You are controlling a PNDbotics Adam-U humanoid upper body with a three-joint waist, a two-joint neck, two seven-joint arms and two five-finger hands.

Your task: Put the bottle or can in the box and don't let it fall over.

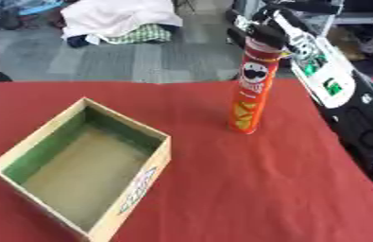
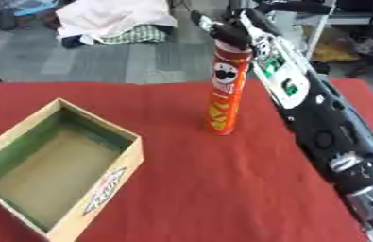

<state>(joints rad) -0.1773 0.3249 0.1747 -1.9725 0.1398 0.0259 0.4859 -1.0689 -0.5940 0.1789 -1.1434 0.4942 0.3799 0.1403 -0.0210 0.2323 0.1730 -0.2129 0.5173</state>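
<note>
So the tall orange crisp can stands upright on the red tablecloth, well to the right of the open wooden box, and the right hand has its fingers open at the very top of it — the left hand isn't showing anywhere. My guess is this tube is light, stiff cardboard with a slick printed skin, tall and narrow so it tips easily; holding it up at the cap lets the bottom swing, so a grip nearer the middle would feel safer. The cloth looks flat and a bit grippy. Beyond the table there's grey floor and a pile of white and checked fabric — nothing in the way.
</note>
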